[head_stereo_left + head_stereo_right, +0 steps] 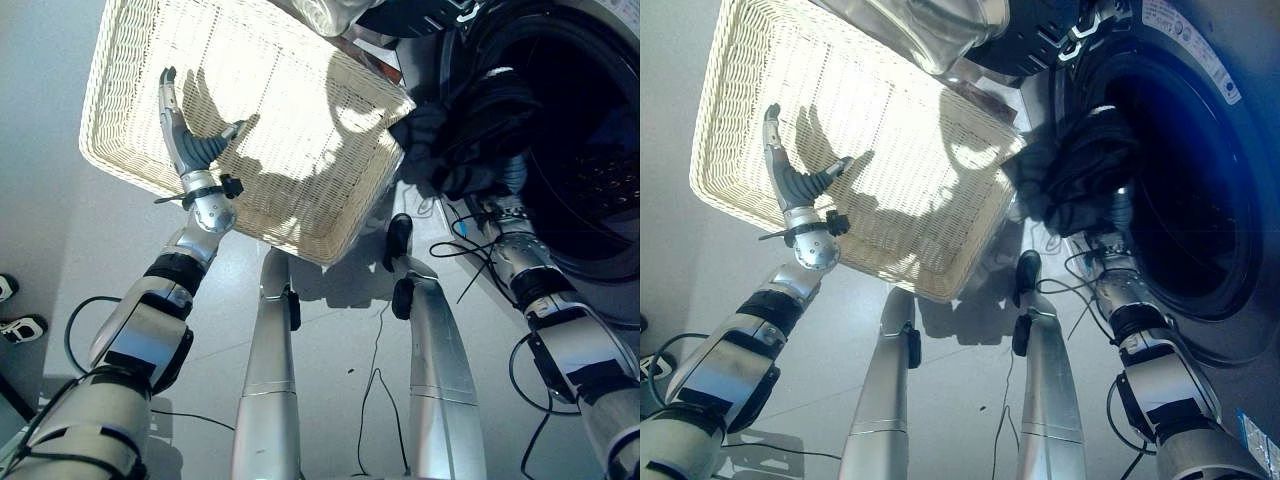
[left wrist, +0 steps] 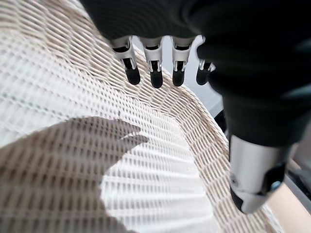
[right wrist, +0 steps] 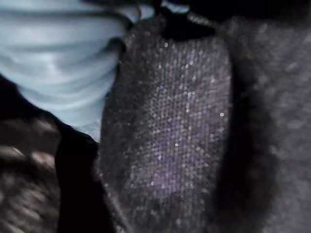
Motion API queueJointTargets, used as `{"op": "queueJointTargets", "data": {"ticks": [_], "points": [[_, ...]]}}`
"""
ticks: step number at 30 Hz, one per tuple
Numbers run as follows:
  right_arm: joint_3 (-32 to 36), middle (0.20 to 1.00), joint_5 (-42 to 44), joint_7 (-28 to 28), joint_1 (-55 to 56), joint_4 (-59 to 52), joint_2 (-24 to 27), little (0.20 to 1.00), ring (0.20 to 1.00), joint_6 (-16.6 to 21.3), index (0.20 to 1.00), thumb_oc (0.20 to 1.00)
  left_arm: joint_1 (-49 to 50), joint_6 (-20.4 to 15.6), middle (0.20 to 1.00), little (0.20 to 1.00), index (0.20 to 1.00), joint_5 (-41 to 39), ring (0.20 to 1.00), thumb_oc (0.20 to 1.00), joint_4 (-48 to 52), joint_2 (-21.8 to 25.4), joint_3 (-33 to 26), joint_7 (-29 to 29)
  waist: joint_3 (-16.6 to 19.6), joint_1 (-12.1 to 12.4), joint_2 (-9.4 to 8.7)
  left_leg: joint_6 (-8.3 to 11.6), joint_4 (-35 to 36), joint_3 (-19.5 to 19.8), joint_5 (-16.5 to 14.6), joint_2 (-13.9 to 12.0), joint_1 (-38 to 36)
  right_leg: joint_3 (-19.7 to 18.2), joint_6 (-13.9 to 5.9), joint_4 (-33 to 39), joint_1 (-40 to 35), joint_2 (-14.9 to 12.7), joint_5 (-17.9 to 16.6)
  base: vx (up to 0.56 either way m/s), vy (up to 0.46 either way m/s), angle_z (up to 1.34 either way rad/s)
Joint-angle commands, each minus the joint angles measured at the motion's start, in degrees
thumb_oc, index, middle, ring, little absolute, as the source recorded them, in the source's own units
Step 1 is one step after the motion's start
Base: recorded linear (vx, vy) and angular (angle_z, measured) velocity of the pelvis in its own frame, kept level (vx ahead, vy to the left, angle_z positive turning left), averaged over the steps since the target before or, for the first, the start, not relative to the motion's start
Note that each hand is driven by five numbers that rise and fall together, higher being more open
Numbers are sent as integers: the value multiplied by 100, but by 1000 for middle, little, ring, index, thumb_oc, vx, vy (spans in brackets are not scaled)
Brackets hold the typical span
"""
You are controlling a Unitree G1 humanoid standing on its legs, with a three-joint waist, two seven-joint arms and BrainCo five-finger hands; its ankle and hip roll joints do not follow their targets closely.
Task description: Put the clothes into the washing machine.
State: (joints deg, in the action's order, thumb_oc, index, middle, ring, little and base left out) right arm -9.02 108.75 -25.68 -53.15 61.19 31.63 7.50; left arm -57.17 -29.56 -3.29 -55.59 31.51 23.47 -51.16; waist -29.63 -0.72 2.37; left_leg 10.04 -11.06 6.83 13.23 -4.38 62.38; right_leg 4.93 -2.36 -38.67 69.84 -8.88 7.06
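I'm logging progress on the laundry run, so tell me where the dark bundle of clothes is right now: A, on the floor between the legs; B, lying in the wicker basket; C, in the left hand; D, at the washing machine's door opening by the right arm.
D: the dark clothes hang at the washing machine opening, at the end of the right arm, while the wicker basket holds none and the left hand is open over it.
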Motion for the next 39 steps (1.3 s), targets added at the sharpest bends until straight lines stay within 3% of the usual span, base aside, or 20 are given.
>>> {"op": "queueJointTargets", "data": {"ticks": [1, 2, 4, 6, 7, 9, 10, 12, 14, 17, 20, 27, 30, 31, 33, 35, 39], "points": [[352, 200, -289, 1741, -164, 232, 467, 200, 200, 476, 200, 200, -246, -388, 1000, 1000, 1000, -24, 1000, 1000, -142, 64, -293, -134, -16, 6, -96, -407, -660, -534, -750, 466, -131, 167, -418, 1710, -576, 467, -1291, 0, 13, -8], [568, 200, -378, 2598, -297, 386, 732, 200, 200, 749, 200, 200, -178, -409, 1000, 1000, 1000, -15, 1000, 1000, -109, 79, -259, -188, -16, 4, -100, -390, -675, -533, -777, 443, -149, 153, -419, 1727, -603, 469, -1297, 0, 4, -10], [791, 200, -382, 3686, -479, 625, 1176, 200, 200, 1198, 200, 200, -10, -420, 1000, 1000, 1000, 70, 1000, 1000, 20, 99, -172, -323, -16, 19, -116, -382, -741, -519, -835, 416, -145, 139, -443, 1733, -633, 459, -1319, -1, -40, -7], [806, 520, -449, 4290, -682, 654, 1521, 520, 520, 2166, 520, 520, 106, -309, 1000, 1000, 1000, 170, 1000, 1000, 248, 119, -23, -517, -16, 42, -148, -388, -784, -476, -882, 405, -94, 158, -468, 1755, -645, 448, -1342, -9, -92, 2], [770, 1000, -640, 4653, -785, 326, 1693, 1000, 1000, 2782, 1000, 1000, 185, -259, 1000, 1000, 1000, 180, 1000, 1000, 398, 202, 23, -572, -16, 46, -186, -395, -775, -459, -888, 402, -76, 177, -474, 1768, -646, 455, -1351, -25, -74, 2], [688, 1000, -1635, 5157, -858, -357, 1776, 1000, 1000, 3549, 1000, 1000, 284, -181, 1000, 1000, 1000, 107, 1000, 1000, 593, 357, 1, -580, -16, -1, -244, -396, -761, -448, -892, 400, -81, 179, -481, 1825, -667, 491, -1392, -32, -19, -3], [632, 1000, -2084, 5470, -888, -601, 1784, 1000, 1000, 3675, 1000, 1000, 275, -157, 1000, 1000, 1000, 57, 1000, 1000, 610, 411, -7, -551, -16, -26, -269, -401, -757, -444, -901, 408, -98, 168, -482, 1860, -680, 508, -1413, -42, 17, -6], [460, 1000, -2585, 5489, -1077, -779, 1975, 1000, 1000, 3396, 1000, 1000, 115, -85, 1000, 1000, 1000, -207, 1000, 1000, 577, 613, 14, -354, -16, -43, -328, -418, -689, -421, -886, 397, -180, 151, -488, 1903, -755, 532, -1424, -55, 7, -9], [499, 1000, -1918, 4431, -1166, -289, 2225, 1000, 1000, 3000, 1000, 1000, 2, -166, 1000, 1000, 1000, -259, 1000, 1000, 433, 745, -23, -80, -16, -10, -355, -412, -606, -369, -850, 396, -244, 165, -498, 1940, -836, 513, -1393, -43, -20, -5], [579, 1000, -1563, 3721, -1128, 215, 2252, 1000, 1000, 2675, 1000, 1000, -73, -241, 1000, 1000, 1000, -246, 1000, 1000, 317, 708, 9, -5, -16, 7, -333, -425, -603, -335, -783, 438, -210, 178, -479, 1926, -800, 491, -1428, 3, -5, 1], [364, 1000, -2579, 3896, -1241, 461, 2071, 1000, 1000, 2412, 1000, 1000, -215, -207, 1000, 1000, 1000, -186, 1000, 1000, 277, 553, 102, -11, -16, 72, -253, -451, -625, -309, -801, 517, -183, 197, -458, 1901, -746, 449, -1396, 4, -4, 1], [246, 1000, -2875, 4415, -1379, 608, 1780, 1000, 1000, 2488, 1000, 1000, -339, -194, 1000, 1000, 1000, -143, 1000, 1000, 219, 424, 156, -32, -16, 106, -146, -461, -589, -359, -828, 538, -213, 231, -457, 1918, -749, 400, -1344, 1, -2, 1], [-71, 1000, -4859, 5493, -1495, 712, 1781, 1000, 1000, 1991, 1000, 1000, -449, -190, 1000, 1000, 1000, -251, 1000, 1000, 107, 404, 190, 54, -16, 107, -130, -470, -620, -377, -895, 531, -279, 212, -465, 1872, -805, 402, -1281, 0, 0, 0], [-268, 1000, -5639, 5911, -1542, 669, 1793, 1000, 1000, 1595, 1000, 1000, -467, -166, 1000, 1000, 1000, -297, 1000, 1000, 128, 419, 196, 86, -16, 109, -136, -475, -627, -384, -893, 532, -280, 200, -463, 1876, -811, 411, -1282, 0, 0, 0], [-499, 1000, -6149, 6213, -1626, 644, 1822, 1000, 1000, 1279, 1000, 1000, -512, -146, 1000, 1000, 1000, -307, 1000, 1000, 147, 447, 183, 134, -16, 107, -149, -487, -592, -392, -818, 535, -223, 210, -460, 1914, -764, 412, -1353, 0, 0, 0], [-894, 1000, -7556, 6499, -1580, 561, 1821, 1000, 1000, 650, 1000, 1000, -456, -159, 1000, 1000, 1000, -356, 1000, 1000, 191, 458, 227, 173, -16, 115, -171, -503, -615, -390, -874, 533, -261, 213, -463, 1890, -814, 438, -1302, 0, 0, 0], [-1454, 1000, -9131, 6779, -1370, -68, 1681, 1000, 1000, 22, 1000, 1000, -398, -117, 1000, 1000, 1000, -235, 1000, 1000, 325, 459, 247, 146, -16, 90, -191, -540, -630, -405, -883, 553, -242, 210, -445, 1865, -783, 474, -1285, 0, 0, 0]]}}
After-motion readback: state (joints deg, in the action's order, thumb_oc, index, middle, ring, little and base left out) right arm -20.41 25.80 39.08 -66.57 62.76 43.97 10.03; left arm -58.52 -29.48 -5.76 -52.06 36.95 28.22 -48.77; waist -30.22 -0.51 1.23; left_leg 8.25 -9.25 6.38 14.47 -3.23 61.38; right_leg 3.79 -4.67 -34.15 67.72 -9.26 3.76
